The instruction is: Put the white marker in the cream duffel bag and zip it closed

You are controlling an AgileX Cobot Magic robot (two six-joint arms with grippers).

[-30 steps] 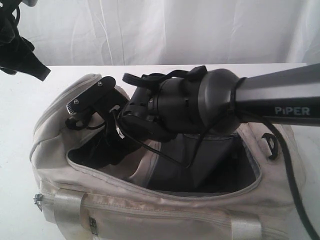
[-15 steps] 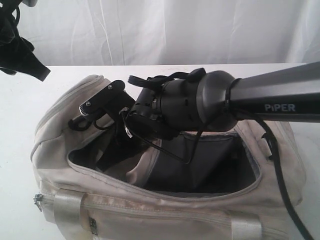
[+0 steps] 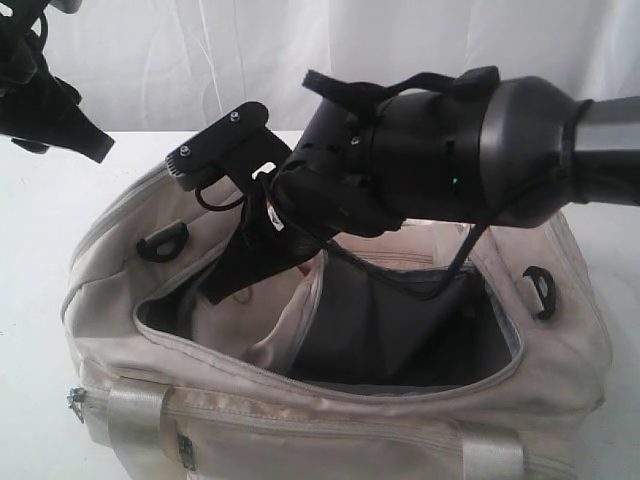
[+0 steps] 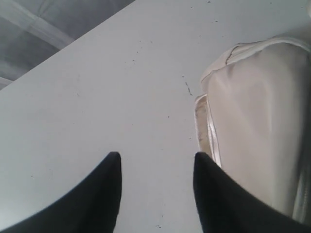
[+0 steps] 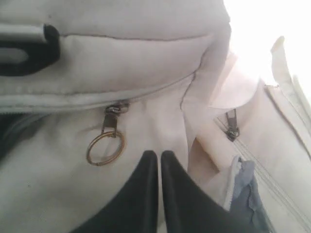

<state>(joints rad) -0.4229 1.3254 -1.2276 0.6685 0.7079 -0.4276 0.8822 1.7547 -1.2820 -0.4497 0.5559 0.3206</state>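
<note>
Compared with a second ago, the right gripper (image 3: 222, 282) is found higher: it is lifted out of the mouth of the bag (image 3: 300, 420), and its wrist is now carried above the opening instead of down in it. Its jaws, wide apart then, are now clenched tip to tip with nothing seen between them (image 5: 158, 156).

The marker is not shown in any view. It is judged to lie inside the bag, against the dark lining (image 3: 400, 330), though this cannot be confirmed.

The bag is still unzipped, its opening gaping wide. In the right wrist view a ring pull (image 5: 108, 136) is seen just beside the closed tips but is not gripped, and a second pull (image 5: 232, 125) is seen further off. The placing step is therefore taken as done and the zipping as not yet begun. For that, the jaws would have to be reopened and set on a pull.

The left gripper (image 4: 155, 162) is held released over the bare worktop (image 4: 97, 87), just beside the end of the bag (image 4: 257, 121), touching nothing, and is unchanged
</note>
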